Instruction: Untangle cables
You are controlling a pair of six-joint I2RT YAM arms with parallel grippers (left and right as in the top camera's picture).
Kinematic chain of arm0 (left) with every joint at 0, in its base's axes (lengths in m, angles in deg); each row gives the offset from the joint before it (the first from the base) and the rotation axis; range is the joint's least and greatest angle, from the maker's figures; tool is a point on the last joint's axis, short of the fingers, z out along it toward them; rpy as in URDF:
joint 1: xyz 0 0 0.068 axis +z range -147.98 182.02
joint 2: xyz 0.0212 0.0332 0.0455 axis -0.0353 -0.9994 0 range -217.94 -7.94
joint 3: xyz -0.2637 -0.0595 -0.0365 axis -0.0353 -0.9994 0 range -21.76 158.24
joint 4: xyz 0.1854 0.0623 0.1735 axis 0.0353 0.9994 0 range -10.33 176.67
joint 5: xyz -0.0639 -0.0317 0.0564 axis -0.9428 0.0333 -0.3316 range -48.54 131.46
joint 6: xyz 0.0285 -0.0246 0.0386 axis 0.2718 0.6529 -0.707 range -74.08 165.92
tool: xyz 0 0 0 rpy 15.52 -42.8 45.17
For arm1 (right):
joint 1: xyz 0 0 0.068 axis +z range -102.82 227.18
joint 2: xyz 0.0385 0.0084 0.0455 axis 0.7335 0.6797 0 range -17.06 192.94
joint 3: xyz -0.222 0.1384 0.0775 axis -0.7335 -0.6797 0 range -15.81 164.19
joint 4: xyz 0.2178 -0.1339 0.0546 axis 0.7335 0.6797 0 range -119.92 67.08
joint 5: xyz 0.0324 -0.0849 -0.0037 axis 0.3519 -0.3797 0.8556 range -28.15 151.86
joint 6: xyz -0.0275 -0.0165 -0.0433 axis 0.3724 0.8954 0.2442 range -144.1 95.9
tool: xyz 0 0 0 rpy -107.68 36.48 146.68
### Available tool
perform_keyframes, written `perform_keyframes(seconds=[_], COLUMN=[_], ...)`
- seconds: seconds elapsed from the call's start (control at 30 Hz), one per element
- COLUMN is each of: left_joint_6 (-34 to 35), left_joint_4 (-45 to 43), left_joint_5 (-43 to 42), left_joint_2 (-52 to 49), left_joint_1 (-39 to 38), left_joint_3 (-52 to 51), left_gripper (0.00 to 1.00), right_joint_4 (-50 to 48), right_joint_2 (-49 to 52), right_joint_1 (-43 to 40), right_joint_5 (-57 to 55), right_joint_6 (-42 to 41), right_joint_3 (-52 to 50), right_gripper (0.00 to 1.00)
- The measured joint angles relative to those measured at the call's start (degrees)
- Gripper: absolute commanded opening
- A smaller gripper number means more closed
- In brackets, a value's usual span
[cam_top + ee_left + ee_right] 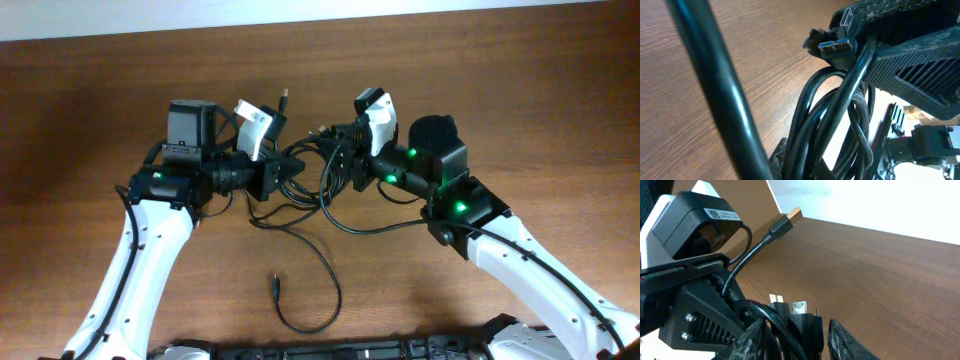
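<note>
- I judge the cables (303,188) to be light and limp. Thin cord like this sags and slides over itself, so hauling on one strand would likely tighten the knot rather than free it.
- The jackets look smooth and slightly glossy, so I expect them to slip through a slack hold. The plug ends are the stiff parts and make the best handles, or else the cord just behind a plug.
- My pick for a hold is the loose tail (273,286). Its plug lies alone on the worktop (480,70), toward the near edge and apart from the knot.
- The cables are several thin black cords wound into a knot at mid-worktop between the two arms. One long strand curls off toward the near edge.
- The left wrist view shows a blue-tongued plug (832,46) poking out above a sheaf of loops. The right wrist view shows a gold-tipped plug (793,215) standing up clear of the bundle.
- The left pincer (272,178) sits at the knot's left side. I cannot tell whether it is clenched or released.
- The right pincer (337,160) sits at the knot's right side, with its fingers (754,336) straddling the bundle. They do not bite on it yet.
</note>
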Motion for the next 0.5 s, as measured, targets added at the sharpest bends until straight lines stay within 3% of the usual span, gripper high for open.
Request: perform_keyframes(seconds=[0.07,0.1,0.23,0.27,0.3,0.33,0.4,0.5], left_joint_6=[-0.6,-1.5,-7.7,-9.1,-10.4,-11.6,-12.2,-12.5], left_joint_4=[0.9,2.6,8.0,8.4,8.4,8.3,8.2,8.5], left_joint_5=[0.0,0.3,0.0,-0.4,-0.9,-1.4,0.7,3.7], left_joint_2=[0.0,0.0,0.0,0.0,0.0,0.0,0.0,0.0], left_joint_1=[0.0,0.0,-0.2,-0.5,-1.1,-2.2,-2.3,-2.3], left_joint_3=[0.0,0.0,0.0,0.0,0.0,0.0,0.0,0.0], left_gripper=[0.0,0.0,0.0,0.0,0.0,0.0,0.0,0.0], right_joint_4=[0.0,-0.1,-1.6,-1.5,-1.3,-1.0,2.3,10.8], right_joint_2=[0.0,0.0,0.0,0.0,0.0,0.0,-0.5,-4.3], right_joint_1=[0.0,0.0,0.0,0.0,0.0,0.0,-0.1,-0.1], right_joint_5=[0.0,0.0,-0.3,-0.3,-0.3,-0.2,0.5,1.3], right_joint_6=[0.3,0.4,0.1,0.2,0.2,-0.2,1.7,10.1], right_joint_3=[0.0,0.0,0.0,0.0,0.0,0.0,0.1,0.2], right_gripper=[0.08,0.04,0.04,0.08,0.26,0.34,0.43,0.45])
